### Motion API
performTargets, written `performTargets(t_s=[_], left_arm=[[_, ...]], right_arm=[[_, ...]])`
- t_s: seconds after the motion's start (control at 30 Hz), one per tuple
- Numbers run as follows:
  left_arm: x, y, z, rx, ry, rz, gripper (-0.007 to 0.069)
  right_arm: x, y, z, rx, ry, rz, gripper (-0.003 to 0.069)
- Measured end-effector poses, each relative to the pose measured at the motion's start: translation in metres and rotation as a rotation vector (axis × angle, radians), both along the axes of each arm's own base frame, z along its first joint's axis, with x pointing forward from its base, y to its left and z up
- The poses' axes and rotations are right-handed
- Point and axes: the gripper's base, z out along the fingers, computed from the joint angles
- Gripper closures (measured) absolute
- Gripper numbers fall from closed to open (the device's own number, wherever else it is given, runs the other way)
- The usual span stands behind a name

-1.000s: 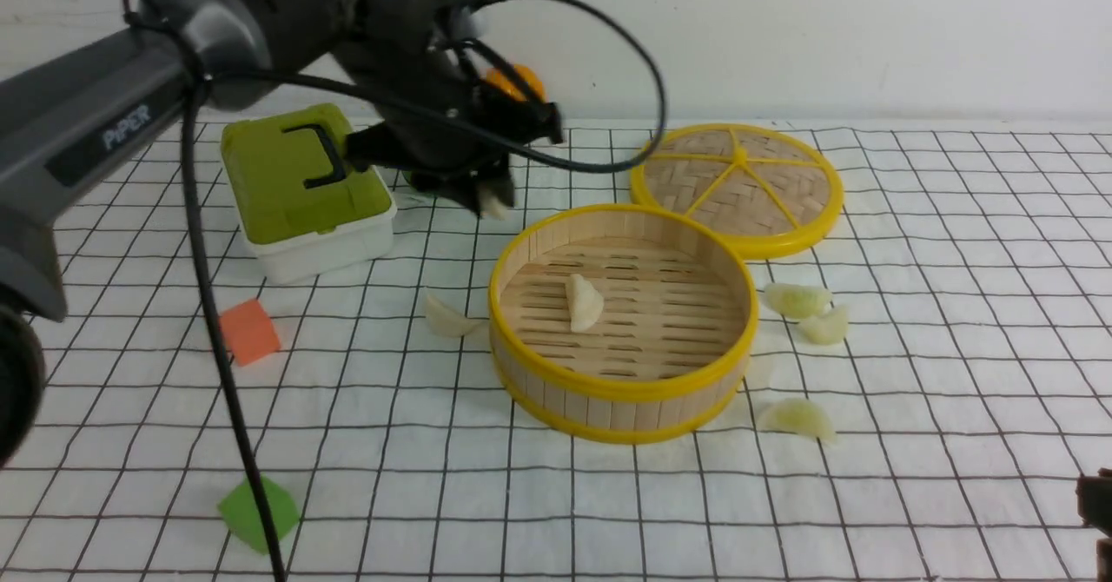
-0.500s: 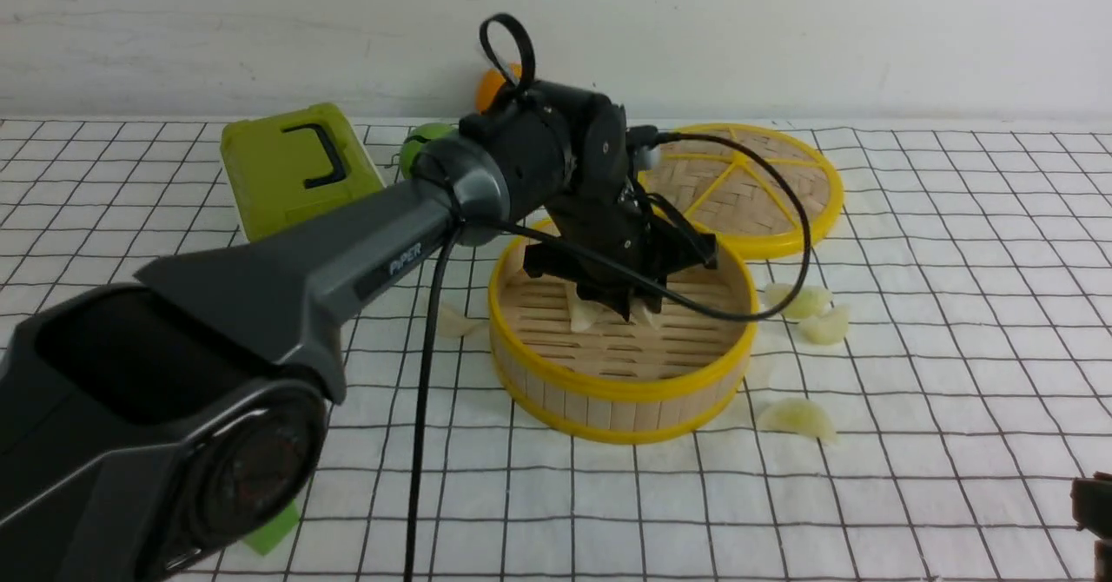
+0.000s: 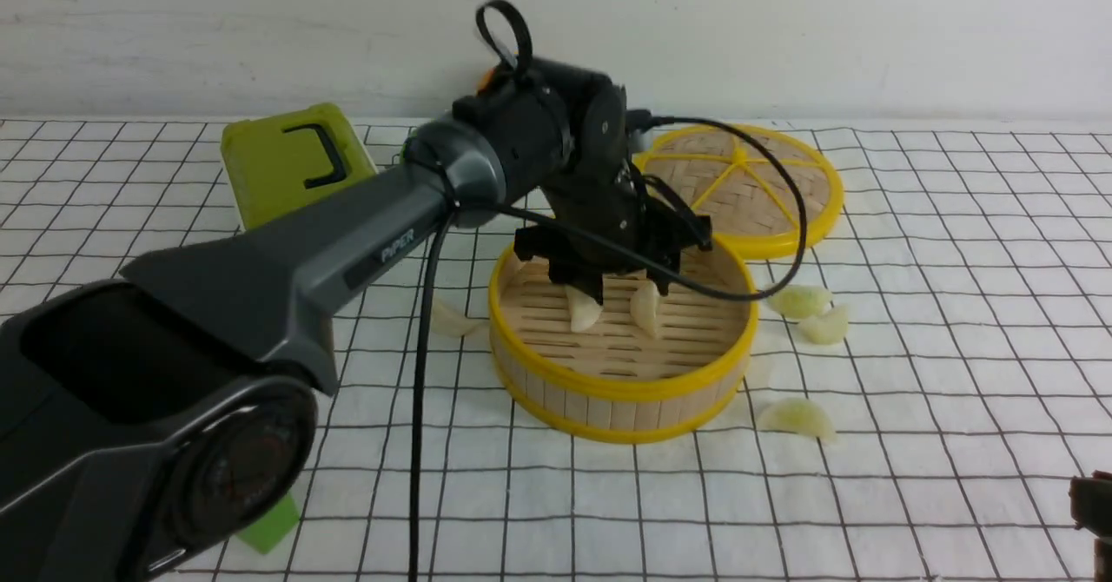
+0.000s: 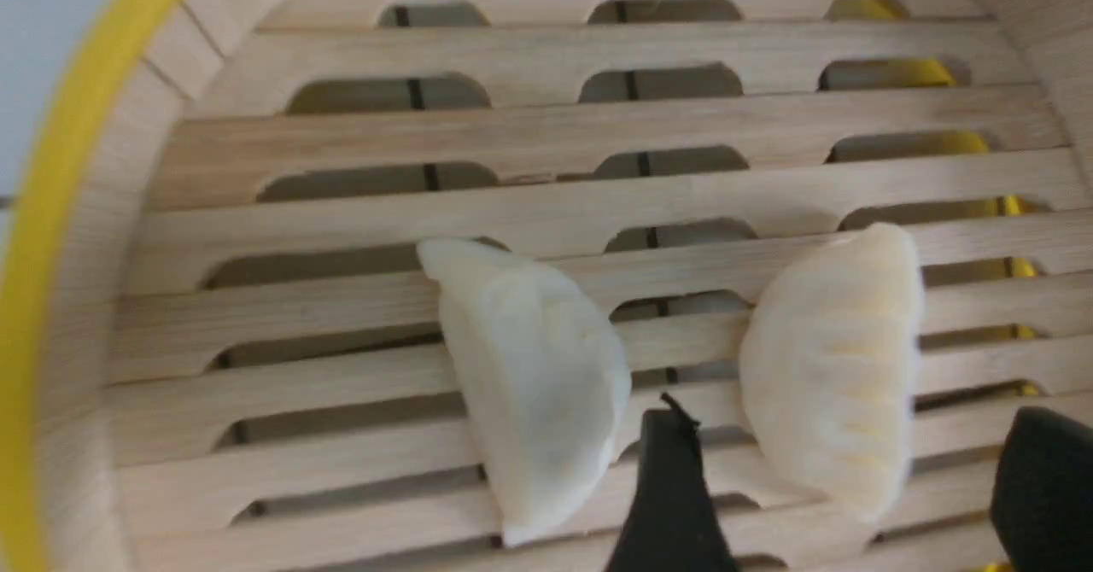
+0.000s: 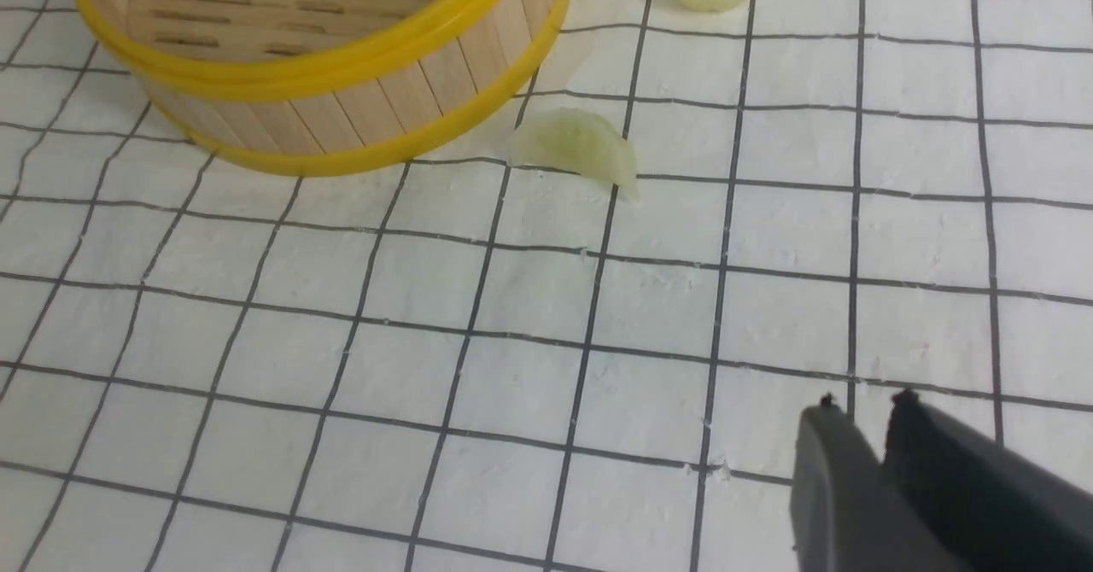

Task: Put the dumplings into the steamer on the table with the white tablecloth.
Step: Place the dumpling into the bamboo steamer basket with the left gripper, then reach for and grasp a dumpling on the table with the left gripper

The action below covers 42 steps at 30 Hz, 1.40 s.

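Release stage: left tool (image 3: 627, 287) apart over the steamer (image 3: 621, 388) — two dumplings (image 3: 645, 308) lie inside it, three right of it, one left — and is best lifted straight up, jaws wide, brushing neither dumpling nor rim.

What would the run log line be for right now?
left gripper: open over steamer | two white dumplings: inside | white dumpling: outside
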Motion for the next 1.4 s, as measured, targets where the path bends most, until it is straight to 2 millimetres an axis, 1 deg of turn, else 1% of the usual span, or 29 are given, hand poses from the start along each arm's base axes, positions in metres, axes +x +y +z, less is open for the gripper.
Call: performTargets(t_s=[0.03, 0.07, 0.1, 0.13, 0.17, 0.2, 0.23, 0.27, 0.33, 0.37, 0.4, 0.43, 0.5, 0.57, 0.6, 0.67, 0.7, 0.77, 0.83, 0.93, 1.1, 1.17, 1.4], left_arm=[[0.000, 0.001, 0.004, 0.002, -0.008, 0.000, 0.0144], [-0.003, 0.009, 0.027, 0.040, -0.046, 0.005, 0.0145], [-0.005, 0.013, 0.039, 0.055, -0.065, 0.010, 0.0148], [-0.007, 0.026, 0.060, 0.100, -0.103, 0.031, 0.0155], [-0.007, 0.028, 0.064, 0.104, -0.110, 0.036, 0.0157], [-0.009, 0.043, 0.081, 0.137, -0.121, 0.067, 0.0171], [-0.010, 0.053, 0.089, 0.146, -0.124, 0.087, 0.0179], [-0.006, 0.070, 0.095, 0.156, -0.123, 0.120, 0.0192], [0.003, 0.090, 0.096, 0.161, -0.109, 0.161, 0.0214], [0.009, 0.105, 0.091, 0.154, -0.081, 0.190, 0.0230], [0.012, 0.112, 0.086, 0.148, -0.060, 0.204, 0.0237], [0.018, 0.125, 0.076, 0.130, -0.012, 0.228, 0.0252], [0.022, 0.141, 0.053, 0.106, 0.088, 0.256, 0.0270], [0.022, 0.149, 0.031, 0.087, 0.181, 0.266, 0.0285], [0.020, 0.151, 0.018, 0.080, 0.228, 0.259, 0.0291], [0.018, 0.148, 0.003, 0.074, 0.256, 0.253, 0.0295], [0.018, 0.147, 0.003, 0.074, 0.256, 0.252, 0.0295], [0.019, 0.142, -0.010, 0.060, 0.246, 0.265, 0.0295], [0.019, 0.141, -0.013, 0.052, 0.244, 0.279, 0.0295], [0.023, 0.140, -0.025, 0.043, 0.257, 0.316, 0.0299], [0.027, 0.139, -0.052, 0.042, 0.320, 0.386, 0.0302], [0.029, 0.138, -0.057, 0.033, 0.326, 0.398, 0.0302], [0.036, 0.138, -0.057, 0.037, 0.244, 0.399, 0.0302]], right_arm=[[0.000, 0.000, 0.000, 0.000, 0.000, 0.000, 0.0567], [0.000, 0.000, 0.000, 0.000, 0.000, 0.000, 0.0567], [0.000, 0.000, 0.000, 0.000, 0.000, 0.000, 0.0567], [0.000, 0.000, 0.000, 0.000, 0.000, 0.000, 0.0567], [0.000, 0.000, 0.000, 0.000, 0.000, 0.000, 0.0567], [0.000, 0.000, 0.000, 0.000, -0.001, 0.000, 0.0567], [0.000, 0.000, 0.000, 0.000, -0.001, 0.000, 0.0567], [0.000, 0.000, 0.000, 0.001, -0.001, -0.001, 0.0566], [0.000, 0.000, 0.000, 0.001, -0.001, -0.001, 0.0566], [0.000, 0.000, 0.000, 0.001, -0.001, -0.001, 0.0566], [0.000, 0.000, 0.000, 0.001, 0.000, -0.001, 0.0566], [0.000, 0.000, -0.001, 0.000, -0.001, -0.002, 0.0566], [0.000, -0.001, -0.003, -0.001, -0.002, -0.007, 0.0566], [0.000, -0.001, -0.005, -0.002, -0.006, -0.015, 0.0566], [0.000, -0.001, -0.007, -0.003, -0.007, -0.018, 0.0566], [0.000, -0.002, -0.007, -0.004, -0.010, -0.021, 0.0566], [0.000, -0.002, -0.007, -0.004, -0.010, -0.021, 0.0566], [0.000, -0.002, -0.008, -0.004, -0.011, -0.022, 0.0566], [0.000, -0.002, -0.008, -0.004, -0.011, -0.022, 0.0566], [0.000, -0.002, -0.009, -0.004, -0.007, -0.022, 0.0565], [-0.001, -0.002, -0.010, -0.005, -0.006, -0.024, 0.0558], [-0.001, -0.002, -0.012, -0.006, -0.002, -0.025, 0.0557], [-0.001, -0.002, -0.013, -0.005, -0.001, -0.025, 0.0555]])
